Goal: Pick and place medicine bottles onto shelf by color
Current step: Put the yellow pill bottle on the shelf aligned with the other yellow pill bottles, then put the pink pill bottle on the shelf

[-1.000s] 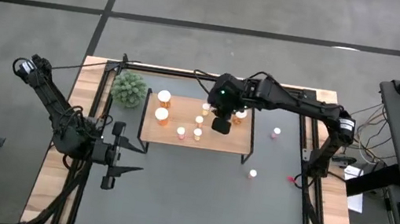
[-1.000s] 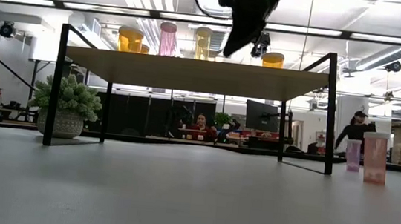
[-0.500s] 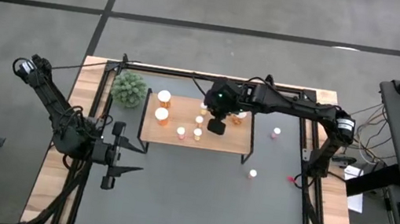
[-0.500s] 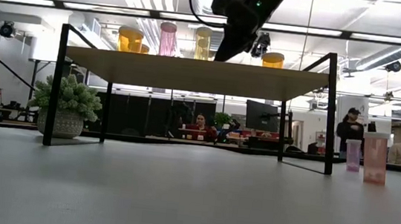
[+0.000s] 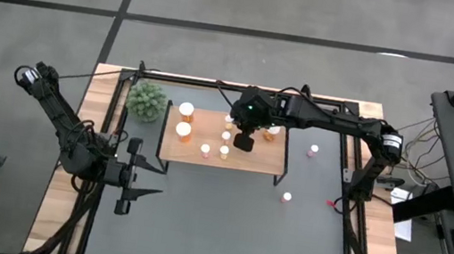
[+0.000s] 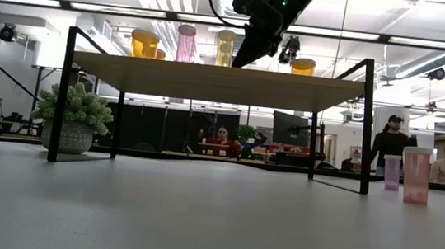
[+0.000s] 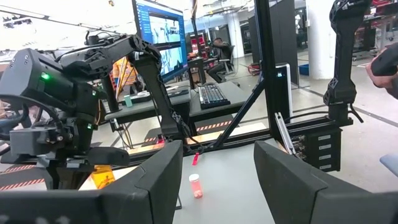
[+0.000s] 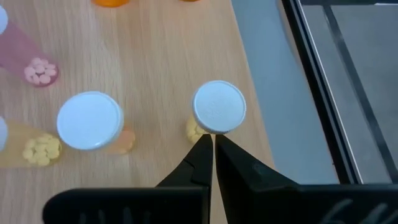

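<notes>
the right gripper (image 5: 244, 142) hovered over the shelf (image 5: 258, 160), its fingers pressed together and holding nothing, their tips just above a yellow white-capped bottle (image 8: 218, 107). several medicine bottles (image 5: 186, 109) stood on the shelf; two pink bottles (image 5: 287, 196) stood on the table (image 5: 221, 225) to the right. the left gripper (image 5: 135, 176) waited, fingers spread, near the table's left edge.

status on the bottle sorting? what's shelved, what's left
Done: several bottles stand on the shelf, including two orange ones on its left part. In hand: nothing; the right gripper hangs over the shelf with fingers shut and empty, beside a yellow bottle. Left: two bottles on the table, one at, one at. The left gripper waits open near the table's left edge.
</notes>
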Action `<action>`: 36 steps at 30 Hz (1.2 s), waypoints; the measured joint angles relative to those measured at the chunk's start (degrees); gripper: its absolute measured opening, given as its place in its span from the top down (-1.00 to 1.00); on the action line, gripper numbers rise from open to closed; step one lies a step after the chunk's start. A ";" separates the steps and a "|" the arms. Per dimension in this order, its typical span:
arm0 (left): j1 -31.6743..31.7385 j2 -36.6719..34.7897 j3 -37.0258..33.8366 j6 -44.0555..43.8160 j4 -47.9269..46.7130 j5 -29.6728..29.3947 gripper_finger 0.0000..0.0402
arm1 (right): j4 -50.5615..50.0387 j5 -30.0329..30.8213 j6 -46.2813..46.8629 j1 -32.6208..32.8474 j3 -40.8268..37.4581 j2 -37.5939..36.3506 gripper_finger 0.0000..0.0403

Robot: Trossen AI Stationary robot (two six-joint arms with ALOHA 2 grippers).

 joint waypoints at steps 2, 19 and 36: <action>0.00 0.00 0.00 0.00 0.00 0.00 0.09 | 0.22 0.00 0.02 0.00 0.00 0.00 0.96; 0.01 0.06 0.01 -0.11 0.08 -0.01 0.09 | -1.52 0.82 2.68 5.05 -0.31 -4.33 0.96; -0.09 14.67 3.06 -9.27 11.05 1.22 0.09 | 6.34 15.72 14.75 40.24 -15.19 -15.25 0.96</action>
